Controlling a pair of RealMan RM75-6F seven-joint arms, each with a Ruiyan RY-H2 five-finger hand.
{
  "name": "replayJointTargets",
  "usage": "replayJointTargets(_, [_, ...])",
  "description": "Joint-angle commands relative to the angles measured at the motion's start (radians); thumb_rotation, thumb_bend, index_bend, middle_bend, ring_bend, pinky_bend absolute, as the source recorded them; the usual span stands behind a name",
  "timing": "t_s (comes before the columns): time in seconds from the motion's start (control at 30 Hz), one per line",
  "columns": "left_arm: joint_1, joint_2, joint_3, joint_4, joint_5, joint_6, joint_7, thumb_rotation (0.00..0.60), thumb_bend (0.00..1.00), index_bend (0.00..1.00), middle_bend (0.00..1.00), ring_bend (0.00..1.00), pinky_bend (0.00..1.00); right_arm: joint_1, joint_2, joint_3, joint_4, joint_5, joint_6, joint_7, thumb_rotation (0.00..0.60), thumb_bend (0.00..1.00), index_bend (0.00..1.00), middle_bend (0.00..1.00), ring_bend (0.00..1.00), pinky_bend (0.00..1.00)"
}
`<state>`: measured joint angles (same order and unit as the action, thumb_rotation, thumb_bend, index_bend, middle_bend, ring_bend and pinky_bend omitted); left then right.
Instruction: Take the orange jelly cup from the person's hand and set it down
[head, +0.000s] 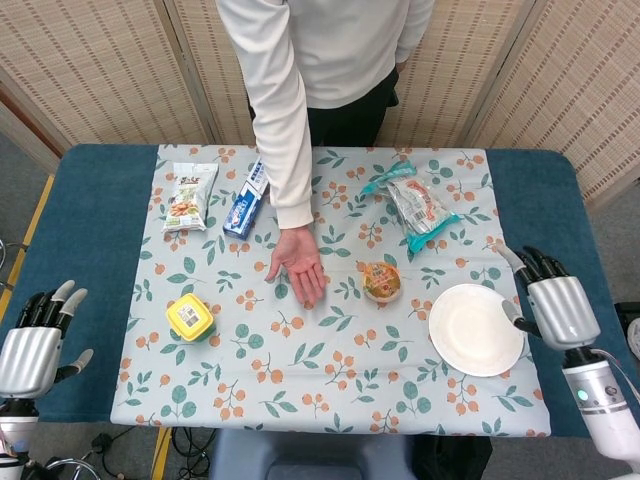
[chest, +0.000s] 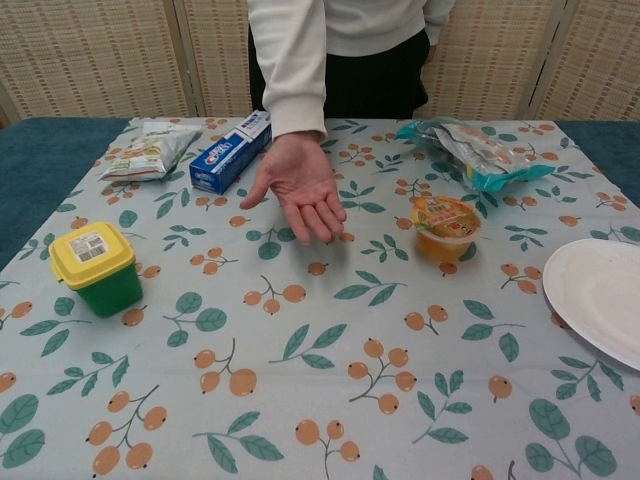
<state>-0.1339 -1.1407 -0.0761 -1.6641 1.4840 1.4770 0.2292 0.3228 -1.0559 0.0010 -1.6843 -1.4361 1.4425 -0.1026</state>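
The orange jelly cup (head: 382, 281) (chest: 444, 227) stands upright on the floral cloth, just right of the person's hand (head: 299, 266) (chest: 301, 192), which lies palm up and bare. My right hand (head: 556, 306) hovers off the cloth's right edge, beside the white plate (head: 476, 329), fingers spread and holding nothing. My left hand (head: 36, 343) hovers at the table's left side, fingers apart and holding nothing. Neither hand shows in the chest view.
A yellow-lidded green tub (head: 191, 319) (chest: 95, 267) sits front left. A snack bag (head: 189, 196), a blue toothpaste box (head: 248, 203) (chest: 232, 152) and a teal-edged packet (head: 418, 207) (chest: 477, 149) lie along the back. The person stands at the far edge.
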Motion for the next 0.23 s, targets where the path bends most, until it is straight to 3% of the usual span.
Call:
replayJointTargets(0.03, [-0.001,0.003,0.000,-0.008,0.004,0.003,0.004,0.600,0.18,0.11,0.03,0.11,0.10,-0.056,0.026,-0.026,-0.020,-0.030,0.051,0.007,0.600,0.31,0.10,0.22,0.13,0.22])
replayJointTargets(0.23, [-0.002,0.009,0.000,-0.027,0.010,0.010,0.015,0.600,0.18,0.11,0.03,0.11,0.10,-0.132,0.029,-0.038,-0.021,-0.044,0.112,0.024,0.600,0.31,0.10,0.22,0.13,0.22])
